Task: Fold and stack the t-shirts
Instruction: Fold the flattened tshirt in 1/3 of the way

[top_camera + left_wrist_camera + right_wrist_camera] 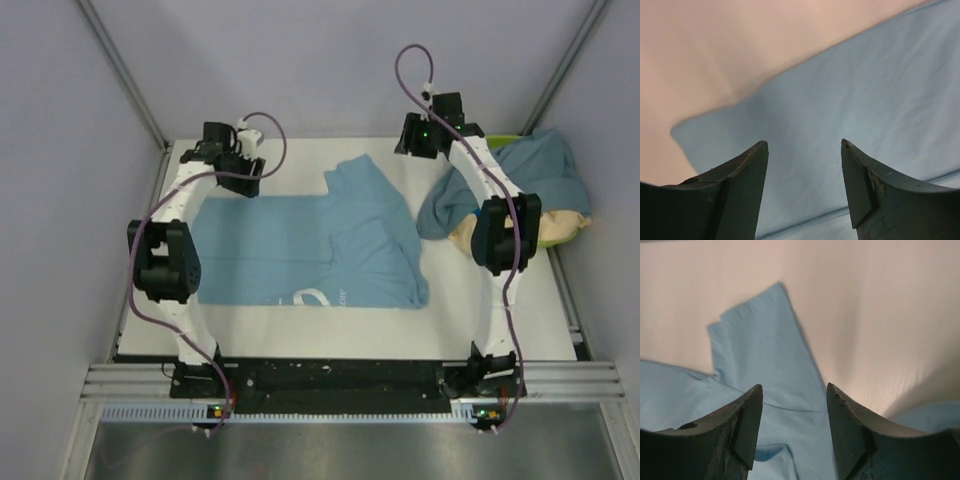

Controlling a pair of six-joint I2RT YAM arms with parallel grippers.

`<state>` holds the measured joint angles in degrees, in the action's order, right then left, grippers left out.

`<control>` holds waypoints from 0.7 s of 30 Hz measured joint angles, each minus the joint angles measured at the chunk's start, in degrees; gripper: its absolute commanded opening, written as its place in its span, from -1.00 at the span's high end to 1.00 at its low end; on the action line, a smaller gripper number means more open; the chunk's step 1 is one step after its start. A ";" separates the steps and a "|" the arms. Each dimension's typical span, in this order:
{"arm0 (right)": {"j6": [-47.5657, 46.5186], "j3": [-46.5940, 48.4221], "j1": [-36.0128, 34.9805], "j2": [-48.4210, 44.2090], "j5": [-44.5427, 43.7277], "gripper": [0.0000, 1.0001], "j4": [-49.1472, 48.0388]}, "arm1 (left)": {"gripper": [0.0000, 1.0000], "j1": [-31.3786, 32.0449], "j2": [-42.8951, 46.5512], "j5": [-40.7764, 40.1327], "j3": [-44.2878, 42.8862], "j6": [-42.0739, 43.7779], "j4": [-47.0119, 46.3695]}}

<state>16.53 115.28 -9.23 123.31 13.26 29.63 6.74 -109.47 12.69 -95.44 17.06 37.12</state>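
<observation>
The light sky-blue t-shirt (pixel 300 250) lies spread on the white table, with white lettering near its front hem and its right part folded over. My left gripper (pixel 232 160) is open and empty above the shirt's far left corner. In the left wrist view the gripper (pixel 804 145) hovers over the blue cloth (pixel 855 100). My right gripper (pixel 420 138) is open and empty at the far side, between this shirt's sleeve and the crumpled slate-blue shirt (pixel 525 170). In the right wrist view the gripper (pixel 794 387) faces the sleeve (pixel 760 355). The beige shirt (pixel 562 226) lies under the slate-blue one.
A sliver of the lime-green tray (pixel 512 138) shows behind the pile at the back right. Grey walls close in the table (pixel 300 150) on the left, back and right. The arm bases stand on a black rail at the near edge.
</observation>
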 measured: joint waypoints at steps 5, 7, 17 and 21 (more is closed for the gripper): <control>-3.48 -7.56 -0.92 -1.03 -6.01 -0.14 6.73 | -0.28 -6.45 8.00 -0.61 11.87 5.75 1.92; -4.09 -14.82 -2.05 -5.16 -8.70 -0.16 9.09 | -0.28 -7.17 13.55 -0.59 17.40 9.94 4.33; 1.75 -52.11 -6.88 -43.32 -11.61 -0.32 14.80 | -0.32 -15.37 37.03 -11.43 45.94 35.12 14.95; 4.68 -63.39 -7.74 -45.77 -9.64 -0.34 15.85 | -0.38 -15.28 36.83 -18.91 55.93 38.99 12.79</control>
<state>21.21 51.90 -16.97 77.54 3.62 45.47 -8.54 -72.64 -6.22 -39.51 56.05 49.91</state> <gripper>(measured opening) 0.665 0.670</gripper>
